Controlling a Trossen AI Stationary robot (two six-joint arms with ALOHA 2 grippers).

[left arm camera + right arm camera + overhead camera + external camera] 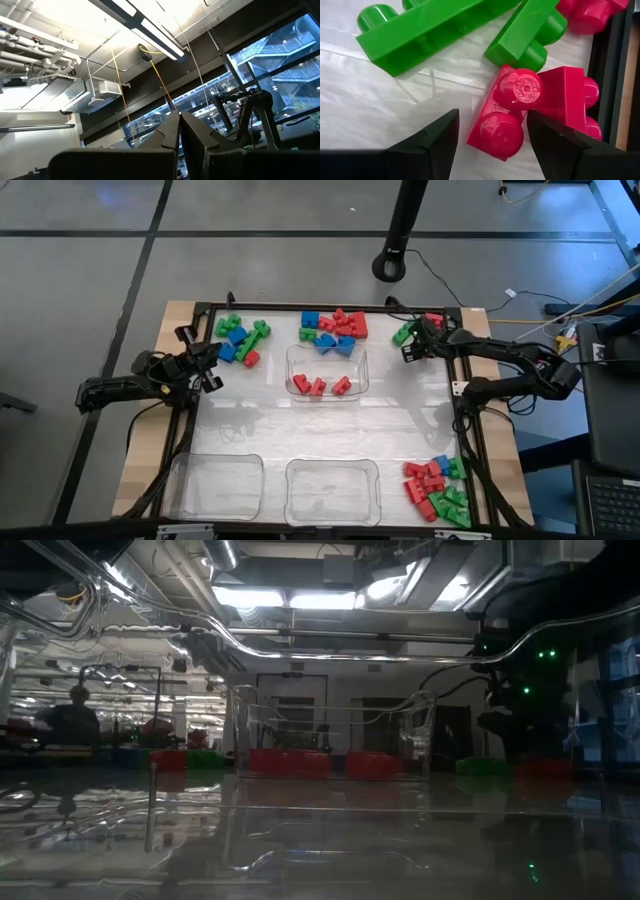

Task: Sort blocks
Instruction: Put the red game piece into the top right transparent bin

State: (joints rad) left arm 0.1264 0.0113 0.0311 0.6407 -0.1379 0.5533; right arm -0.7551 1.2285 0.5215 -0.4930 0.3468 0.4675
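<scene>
High view: the blocks point(334, 328) are seen in several heaps on the worktop point(410, 420). A mixed red, blue and green heap lies at the far middle, a green and blue one with one red piece at the far left, a red and green group at the far right corner, and a mixed heap at the near right. Three red blocks point(318, 385) lie inside the clear tray point(357, 360) near the middle; two more clear trays point(332, 490) stand at the near edge.

The right gripper point(412, 340) is held over the far right corner. In the right wrist view its fingers point(434, 137) are spread on either side of a red block point(506, 119), with nothing pinched; green blocks point(425, 31) lie just beyond.

The left gripper point(212, 365) is held at the left side, near the far left heap, its fingers point(172, 132) pressed together and pointed upward at the ceiling.
</scene>
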